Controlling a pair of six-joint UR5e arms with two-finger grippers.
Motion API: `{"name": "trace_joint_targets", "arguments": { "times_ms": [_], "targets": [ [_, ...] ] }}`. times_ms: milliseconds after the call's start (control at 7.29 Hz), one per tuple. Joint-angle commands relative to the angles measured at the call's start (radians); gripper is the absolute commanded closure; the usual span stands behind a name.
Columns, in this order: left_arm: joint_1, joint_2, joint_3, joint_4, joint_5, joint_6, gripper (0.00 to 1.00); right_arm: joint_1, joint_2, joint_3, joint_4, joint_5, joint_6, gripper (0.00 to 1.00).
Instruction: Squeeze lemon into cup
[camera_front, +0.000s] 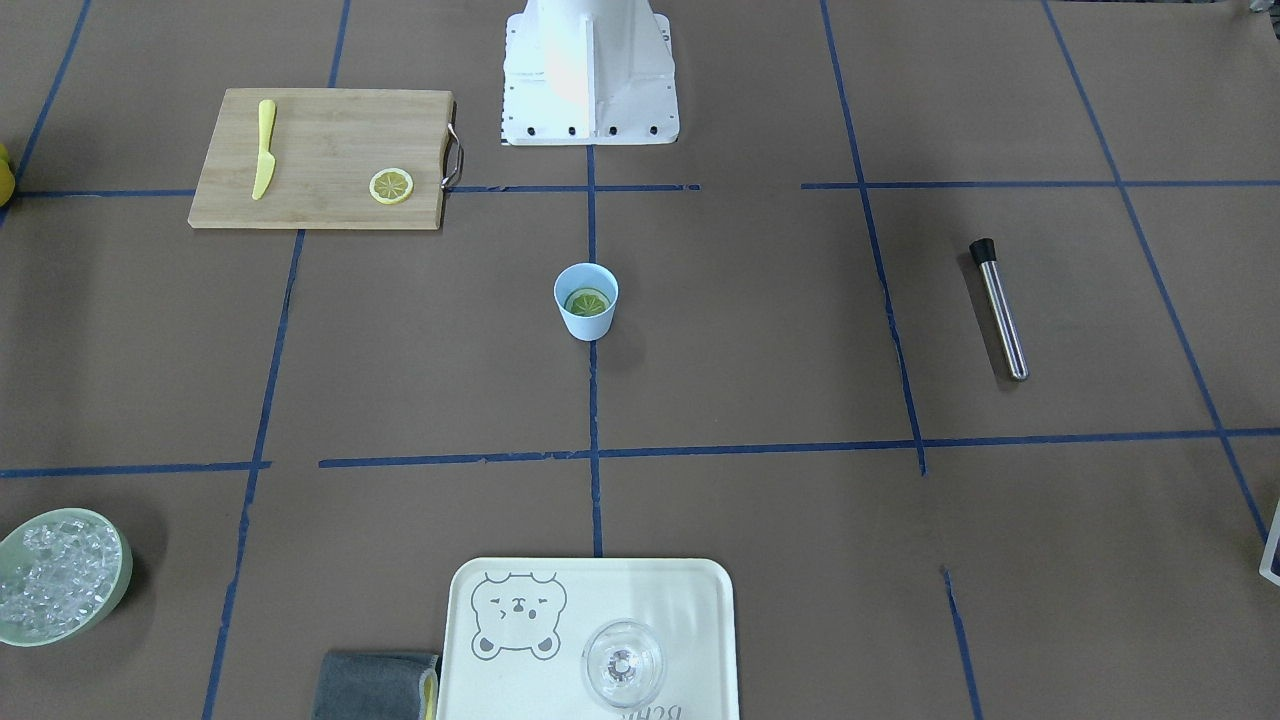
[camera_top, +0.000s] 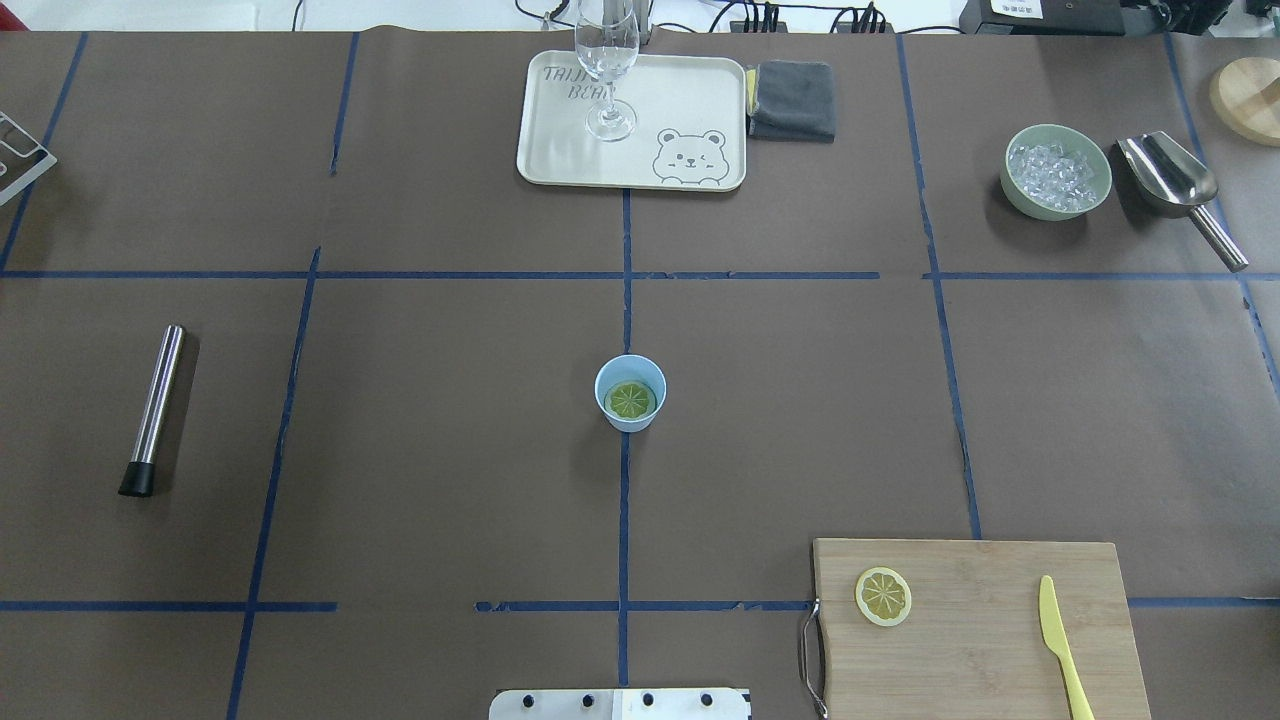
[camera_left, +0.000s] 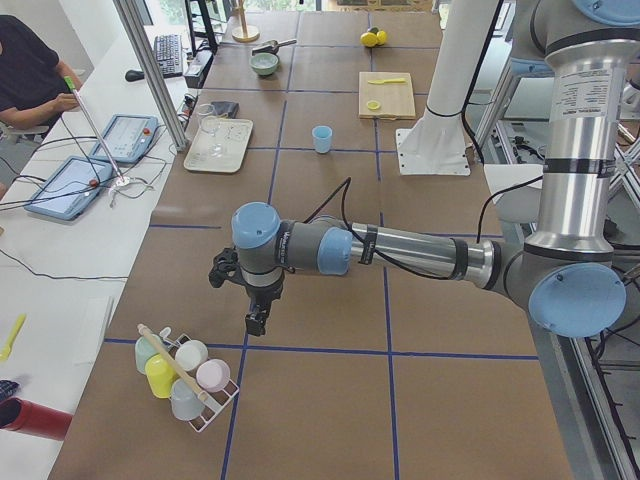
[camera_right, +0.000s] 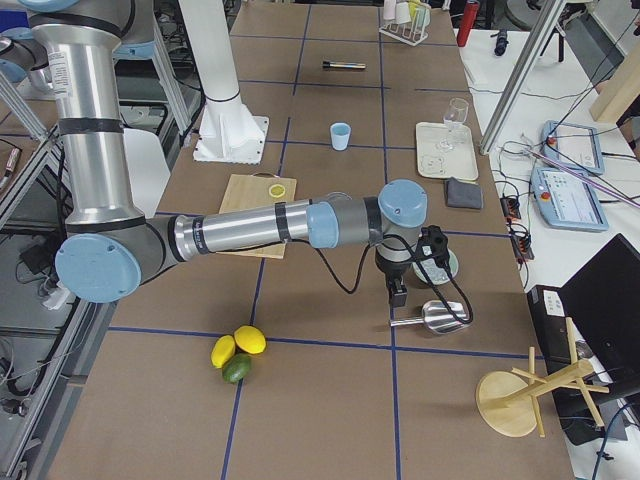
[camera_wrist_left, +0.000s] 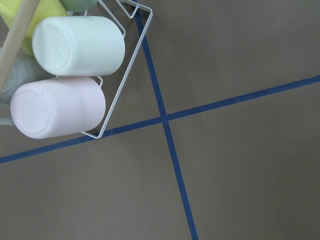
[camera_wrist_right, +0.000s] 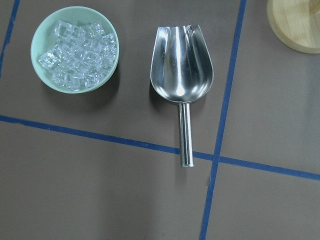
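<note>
The light-blue cup (camera_front: 586, 318) stands at the table's middle and also shows in the overhead view (camera_top: 630, 418). One lemon slice (camera_top: 631, 400) lies inside it (camera_front: 587, 301). A second lemon slice (camera_top: 883, 596) lies on the bamboo cutting board (camera_top: 980, 660). My left gripper (camera_left: 257, 322) hangs far from the cup, beside a rack of cups at the table's end. My right gripper (camera_right: 397, 295) hangs over the other end, above the steel scoop. Both show only in the side views, so I cannot tell if they are open or shut. No fingers show in the wrist views.
A yellow knife (camera_top: 1062, 650) lies on the board. A tray (camera_top: 560, 150) with a clear glass (camera_top: 607, 70), a grey cloth (camera_top: 793, 100), a green bowl of ice (camera_wrist_right: 75, 49), a steel scoop (camera_wrist_right: 181, 75), a steel rod (camera_top: 155, 408) and a cup rack (camera_wrist_left: 120, 95) stand around.
</note>
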Motion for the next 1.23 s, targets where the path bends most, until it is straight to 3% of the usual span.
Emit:
{"name": "trace_joint_targets", "arguments": {
  "times_ms": [0, 549, 960, 1097],
  "targets": [
    [0.0, 0.021, 0.002, -0.002, 0.001, 0.006, 0.0, 0.0, -0.002, -0.001, 0.0, 0.0, 0.0, 0.0],
    [0.0, 0.086, 0.011, -0.099, -0.002, 0.009, 0.0, 0.0, -0.005, -0.009, 0.0, 0.0, 0.0, 0.0],
    [0.0, 0.084, 0.046, -0.088, -0.01, -0.023, 0.0, 0.0, -0.014, -0.013, 0.0, 0.0, -0.002, 0.0],
    [0.0, 0.08, 0.043, -0.088, -0.01, -0.111, 0.0, 0.0, -0.015, -0.013, 0.0, 0.0, -0.002, 0.0]
  ]
}}
